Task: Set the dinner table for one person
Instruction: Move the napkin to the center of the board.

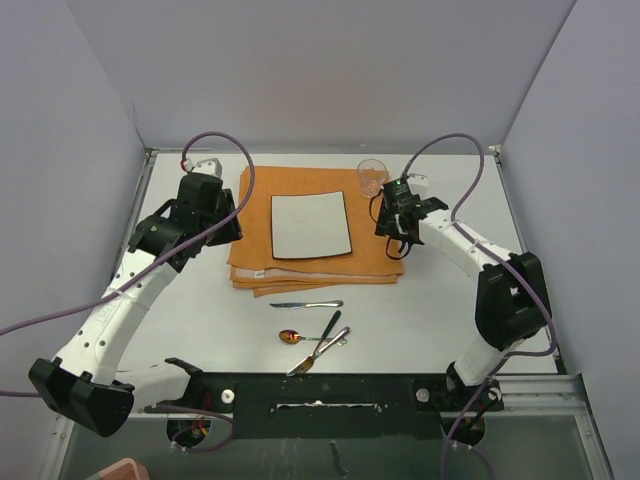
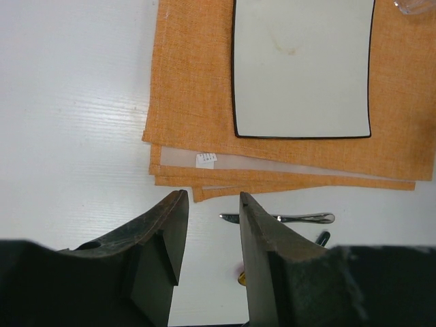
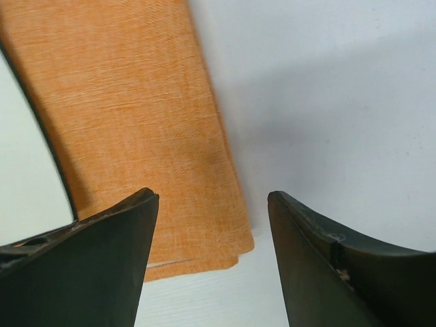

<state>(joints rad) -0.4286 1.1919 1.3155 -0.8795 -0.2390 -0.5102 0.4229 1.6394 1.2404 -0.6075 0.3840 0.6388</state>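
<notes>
The dinner table point(image 1: 190, 300) is a wide white-grey top. In its middle lies a folded orange cloth point(image 1: 375, 250) with a square white plate point(image 1: 311, 224) on it. A clear glass point(image 1: 372, 177) stands at the cloth's far right corner. A knife point(image 1: 305, 304), a spoon point(image 1: 291, 337) and a fork point(image 1: 322, 352) lie in front of the cloth. My left gripper point(image 1: 230, 225) hovers at the cloth's left edge, open point(image 2: 211, 197) and empty. Above the cloth's right edge, my right gripper point(image 1: 398, 243) is open point(image 3: 212, 196) with nothing between its fingers.
A dark-handled utensil point(image 1: 330, 322) lies among the cutlery. Grey walls close in the table on the left, back and right. The black arm mount point(image 1: 330, 390) runs along the near edge. Purple cables loop over both arms.
</notes>
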